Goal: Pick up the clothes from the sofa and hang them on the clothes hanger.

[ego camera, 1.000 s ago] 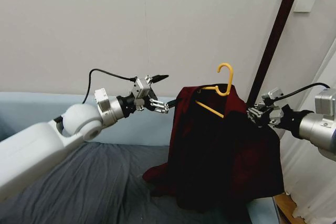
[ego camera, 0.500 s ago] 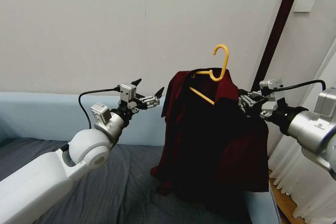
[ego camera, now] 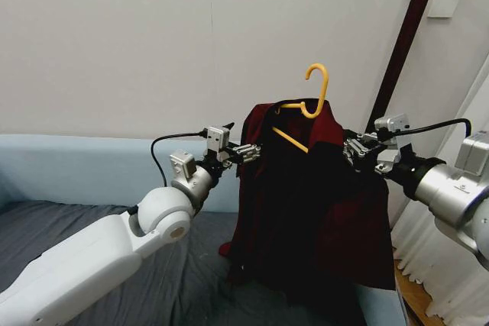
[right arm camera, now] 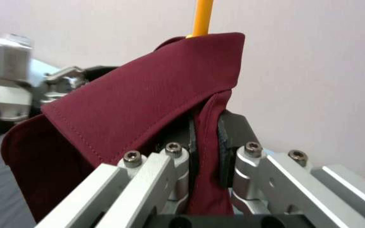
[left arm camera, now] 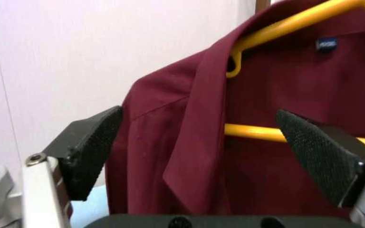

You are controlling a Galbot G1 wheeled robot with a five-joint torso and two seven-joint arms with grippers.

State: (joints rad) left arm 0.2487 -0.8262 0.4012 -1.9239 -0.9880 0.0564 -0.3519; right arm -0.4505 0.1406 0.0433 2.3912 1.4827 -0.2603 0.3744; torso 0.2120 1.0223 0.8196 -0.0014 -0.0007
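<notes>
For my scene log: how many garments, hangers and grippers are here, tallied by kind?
maroon shirt: 1
yellow hanger: 1
grippers: 2, the left gripper and the right gripper
Total: 4

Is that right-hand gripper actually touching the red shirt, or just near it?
Touching. The right wrist view shows the right gripper shut on the red shirt, with a fold of fabric pinched inside it.
</notes>
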